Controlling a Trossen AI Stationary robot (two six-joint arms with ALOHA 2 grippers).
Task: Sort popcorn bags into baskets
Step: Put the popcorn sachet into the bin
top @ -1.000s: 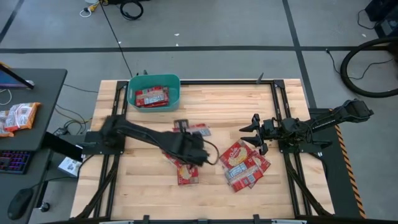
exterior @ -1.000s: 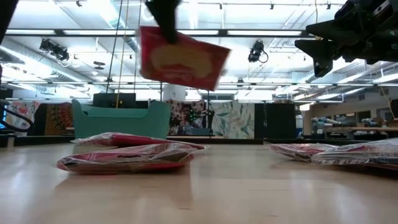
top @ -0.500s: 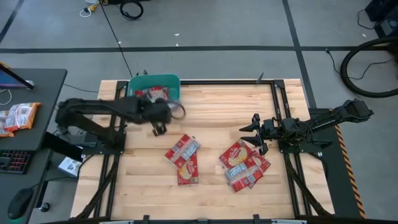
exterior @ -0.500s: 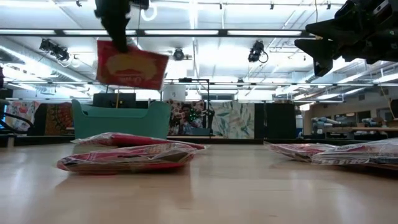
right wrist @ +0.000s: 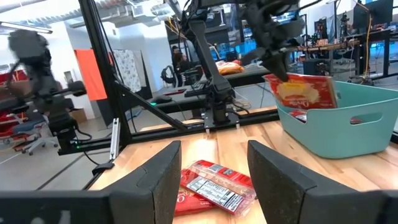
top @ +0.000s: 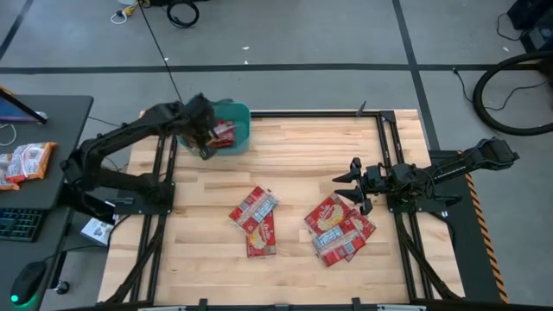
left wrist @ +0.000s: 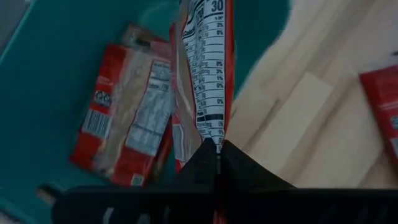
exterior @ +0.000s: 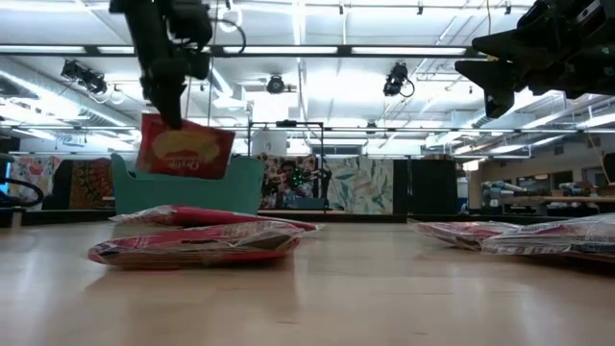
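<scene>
My left gripper (top: 206,136) is over the teal tub (top: 238,142) at the table's far left, shut on a red popcorn bag (exterior: 184,152) that hangs under it. More red bags lie in the tub (left wrist: 127,118). Two bags (top: 255,221) lie flat near the table's middle, and a pile of several (top: 339,229) lies to their right. My right gripper (top: 352,183) hovers open above the far edge of that pile and touches nothing. In the right wrist view the hanging bag (right wrist: 301,90) shows above the tub (right wrist: 348,127). My left gripper pinches the bag's upper edge (left wrist: 214,138) between its two fingers, coming from above and pointing down. The bag hangs flat below the fingers, lifted clear of the table, over the tub's inside; whether its lower edge touches the bags in the tub I cannot tell.
Black frame rails (top: 389,155) run along the table's left, right and far edges. A dark side desk (top: 43,130) left of the table carries more packets (top: 26,161) and a keyboard. Bare wood shows between the tub and the bags at the table's middle.
My left gripper has carried the bag from above the table's middle toward the far left edge, ending over the tub, and has come down: in the low view the bag hangs lower than before. The gripper has stayed shut on the bag. My right arm has kept still.
</scene>
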